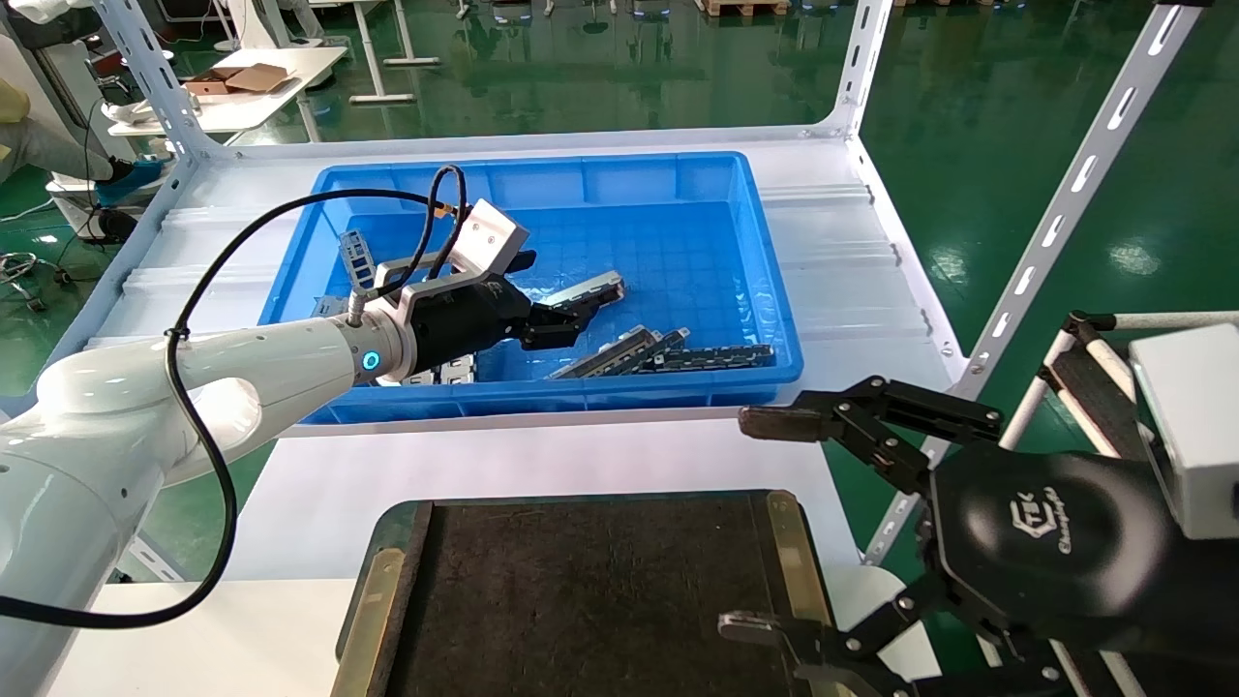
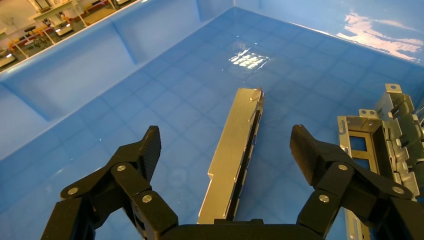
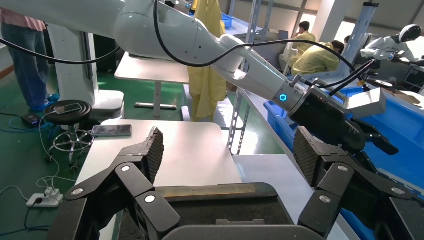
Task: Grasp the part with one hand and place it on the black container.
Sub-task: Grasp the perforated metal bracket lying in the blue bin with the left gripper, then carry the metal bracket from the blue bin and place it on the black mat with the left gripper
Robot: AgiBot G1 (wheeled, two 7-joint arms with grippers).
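The part (image 2: 235,150), a slim silver-grey bar with a darker side, lies on the floor of the blue bin (image 2: 150,100). My left gripper (image 2: 227,145) is open just above it, with one finger on each side and neither touching. In the head view the part (image 1: 595,287) pokes out beyond the left gripper (image 1: 550,308), inside the bin (image 1: 600,179). The black container (image 1: 600,590) lies near me with brass strips (image 1: 789,561) along its edges. My right gripper (image 1: 755,523) is open and empty beside the container's right edge; it also shows in the right wrist view (image 3: 230,147).
Several more metal parts (image 1: 668,353) lie at the bin's front, and one (image 1: 356,257) stands at its left. Brackets (image 2: 390,130) lie close to the left gripper's right finger. White slotted shelf posts (image 1: 1065,203) rise at the right.
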